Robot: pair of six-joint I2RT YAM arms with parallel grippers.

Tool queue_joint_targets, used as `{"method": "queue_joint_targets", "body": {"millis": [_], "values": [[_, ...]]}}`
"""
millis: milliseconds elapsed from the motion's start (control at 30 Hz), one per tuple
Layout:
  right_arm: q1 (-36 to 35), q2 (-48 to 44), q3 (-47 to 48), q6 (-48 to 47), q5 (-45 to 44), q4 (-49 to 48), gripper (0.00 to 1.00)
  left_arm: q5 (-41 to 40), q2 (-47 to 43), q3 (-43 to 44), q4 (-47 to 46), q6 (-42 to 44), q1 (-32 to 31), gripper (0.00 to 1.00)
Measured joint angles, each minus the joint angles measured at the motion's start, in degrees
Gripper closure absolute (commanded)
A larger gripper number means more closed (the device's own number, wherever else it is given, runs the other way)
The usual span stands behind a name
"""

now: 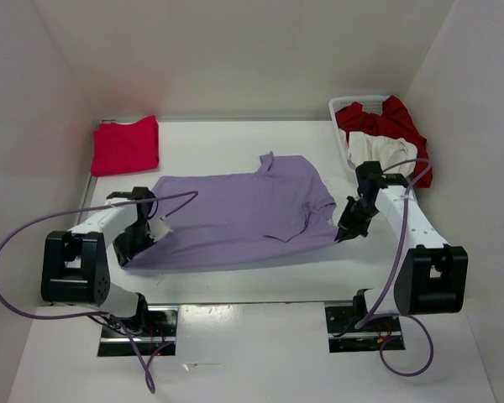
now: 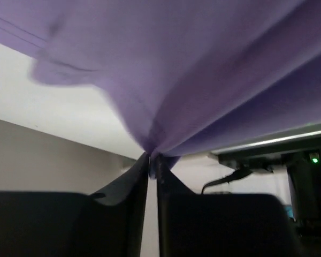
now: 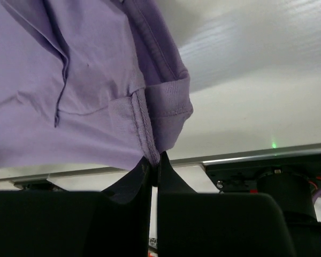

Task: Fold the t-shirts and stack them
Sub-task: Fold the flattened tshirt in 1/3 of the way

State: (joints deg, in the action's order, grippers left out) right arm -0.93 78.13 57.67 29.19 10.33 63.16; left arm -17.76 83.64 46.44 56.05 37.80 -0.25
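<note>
A lavender t-shirt lies spread across the middle of the table, collar toward the right. My left gripper pinches its near left corner. In the left wrist view that lavender cloth fans up from the left gripper, whose fingertips stand a sliver apart with fabric between them. My right gripper is shut on the hem at the near right side. In the right wrist view the stitched lavender hem runs into the right gripper. A folded magenta-pink t-shirt rests at the back left.
A white lattice basket stands at the back right with a dark red t-shirt and a cream white t-shirt spilling over its near side. White walls close in the table on three sides. Purple cables loop from both arms.
</note>
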Motion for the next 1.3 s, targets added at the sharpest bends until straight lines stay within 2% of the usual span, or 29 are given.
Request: {"method": "queue_joint_targets", "body": {"millis": [33, 67, 100, 167, 200, 333, 433, 500, 533, 600, 633, 667, 733, 800, 900, 1000, 1133, 1233, 1267, 1300], "values": [[-0.31, -0.50, 0.00, 0.37, -0.33, 0.46, 0.98, 0.00, -0.02, 0.17, 1.05, -0.02, 0.00, 0.67], [-0.61, -0.94, 0.00, 0.83, -0.92, 1.05, 0.95, -0.02, -0.02, 0.70, 2.29, 0.04, 0.00, 0.58], [-1.07, -1.20, 0.00, 1.20, -1.49, 1.60, 0.76, -0.07, 0.02, 1.33, 3.17, 0.07, 0.00, 0.50], [-2.01, -1.29, -0.02, 1.97, -2.23, 2.49, 0.68, -0.09, 0.07, 2.86, 4.52, -0.13, 0.00, 0.36], [-2.27, -1.29, -0.02, 2.05, -2.58, 2.78, 0.63, -0.39, 0.15, 3.69, 5.03, -0.15, 0.00, 0.36], [-2.49, -1.60, 0.00, 2.54, -3.85, 4.04, 0.63, -2.82, 0.87, 8.44, 7.04, -0.55, 0.00, 0.33], [-2.49, -2.58, 0.87, 3.37, -5.46, 5.33, 0.63, -4.76, 2.23, 17.20, 8.44, -0.44, -0.42, 0.31], [-2.49, -3.37, 2.62, 3.89, -6.54, 6.32, 0.68, -6.54, 3.58, 25.14, 8.33, -0.28, -1.66, 0.28], [-2.49, -3.82, 4.11, 4.26, -6.95, 6.67, 0.74, -7.63, 4.15, 28.39, 7.67, -0.17, -2.75, 0.26], [-2.49, -4.81, 6.38, 4.81, -7.13, 6.38, 0.81, -10.16, 5.18, 33.09, 5.88, 0.39, -5.66, 0.26], [-2.67, -5.40, 7.06, 5.35, -6.80, 5.99, 0.87, -11.72, 5.46, 33.86, 5.16, 0.94, -6.80, 0.28], [-3.02, -5.88, 7.15, 5.90, -6.36, 5.40, 0.89, -13.22, 5.60, 33.73, 4.94, 1.29, -7.52, 0.32], [-5.07, -6.36, 6.25, 7.80, -5.25, 3.58, 0.92, -15.69, 5.64, 31.54, 6.05, 1.97, -6.95, 0.34], [-8.87, -6.16, 3.85, 10.16, -3.76, 0.74, 0.92, -17.38, 5.29, 26.53, 8.04, 2.34, -4.04, 0.38], [-14.53, -3.45, 1.07, 13.05, -1.42, -2.84, 0.92, -19.63, 3.91, 16.13, 11.63, 2.51, 1.73, 0.38], [-16.98, 0.74, 0.70, 13.68, -0.07, -5.49, 0.76, -20.52, 0.96, 9.68, 14.86, 2.58, 6.40, 0.38], [-17.11, 3.37, -0.09, 13.84, -0.92, -7.78, 0.59, -20.00, -2.84, 5.77, 16.74, 2.36, 7.45, 0.38], [-16.63, 2.12, -1.97, 14.14, -2.27, -8.41, 0.55, -16.17, -2.91, 8.74, 16.33, 2.29, 7.43, 0.36], [-16.33, 1.20, -2.93, 14.43, -2.64, -8.79, 0.49, -13.77, -2.69, 11.76, 15.80, 2.21, 7.34, 0.36], [-16.02, 0.39, -3.76, 14.78, -2.95, -8.92, 0.49, -11.58, -2.56, 14.80, 14.19, 2.10, 7.23, 0.35]]}}
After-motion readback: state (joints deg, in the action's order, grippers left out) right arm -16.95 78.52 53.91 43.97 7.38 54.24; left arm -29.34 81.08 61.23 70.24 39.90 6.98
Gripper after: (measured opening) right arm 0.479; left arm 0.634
